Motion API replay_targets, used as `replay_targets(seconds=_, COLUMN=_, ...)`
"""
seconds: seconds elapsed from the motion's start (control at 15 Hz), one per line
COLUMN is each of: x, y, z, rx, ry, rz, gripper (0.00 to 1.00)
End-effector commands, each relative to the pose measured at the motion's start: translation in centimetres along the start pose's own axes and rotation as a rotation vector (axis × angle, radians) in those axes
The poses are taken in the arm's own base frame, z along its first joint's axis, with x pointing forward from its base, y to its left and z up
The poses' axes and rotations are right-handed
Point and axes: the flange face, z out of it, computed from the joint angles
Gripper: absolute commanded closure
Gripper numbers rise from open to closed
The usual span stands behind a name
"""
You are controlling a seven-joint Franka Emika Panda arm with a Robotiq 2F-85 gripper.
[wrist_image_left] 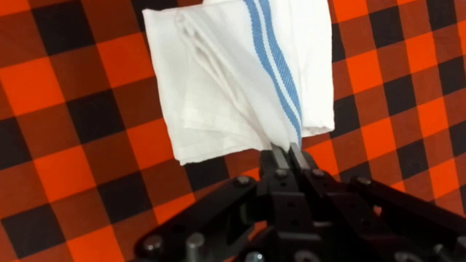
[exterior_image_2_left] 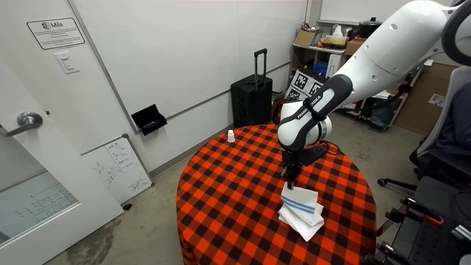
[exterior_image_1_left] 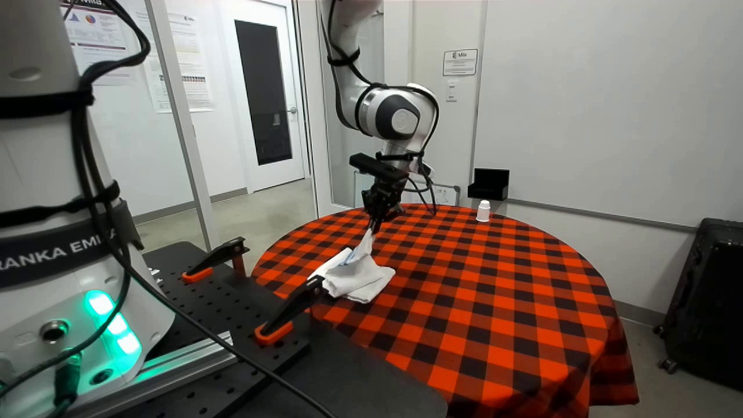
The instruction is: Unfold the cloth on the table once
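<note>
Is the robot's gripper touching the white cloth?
Touching. The wrist view shows it: the gripper has its jaws closed on the white cloth, with a bit of fabric pinched between their tips.

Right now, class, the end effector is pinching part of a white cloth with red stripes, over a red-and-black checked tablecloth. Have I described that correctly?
Not quite: the stripes are blue, not red, as the wrist view shows. The rest stands: the end effector is pinching part of the white cloth over the red-and-black checked tablecloth.
</note>
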Motion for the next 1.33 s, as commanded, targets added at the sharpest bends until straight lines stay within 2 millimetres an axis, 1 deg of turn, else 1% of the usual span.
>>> replay_targets(seconds=0.0, x=-2.2, y=-1.5, z=-5.2, rx=-0.006, ry=0.059, rz=0.009, gripper=0.99)
replay_targets(seconds=0.13, x=-3.2, y=-2.2, z=-8.8, rx=-0.001, ry=0.118, rz=0.024, gripper=0.99)
replay_targets(seconds=0.33, x=-5.5, y=-3.5, z=-15.0, rx=0.000, ry=0.214, rz=0.006, gripper=0.99)
replay_targets(seconds=0.47, x=-7.2, y=-4.0, z=-19.0, rx=-0.043, ry=0.266, rz=-0.041, gripper=0.99)
replay_targets(seconds=0.6, x=-8.9, y=-4.1, z=-22.8, rx=-0.080, ry=0.317, rz=-0.075, gripper=0.99)
replay_targets(seconds=0.8, x=-12.3, y=-3.6, z=-29.4, rx=-0.107, ry=0.424, rz=-0.079, gripper=0.99)
replay_targets(seconds=1.0, x=-15.9, y=-1.8, z=-36.0, rx=-0.109, ry=0.559, rz=-0.031, gripper=0.99)
replay_targets(seconds=1.13, x=-18.1, y=0.5, z=-40.9, rx=-0.122, ry=0.645, rz=0.015, gripper=0.99)
replay_targets(seconds=1.27, x=-20.9, y=3.1, z=-45.3, rx=-0.142, ry=0.720, rz=0.063, gripper=0.99)
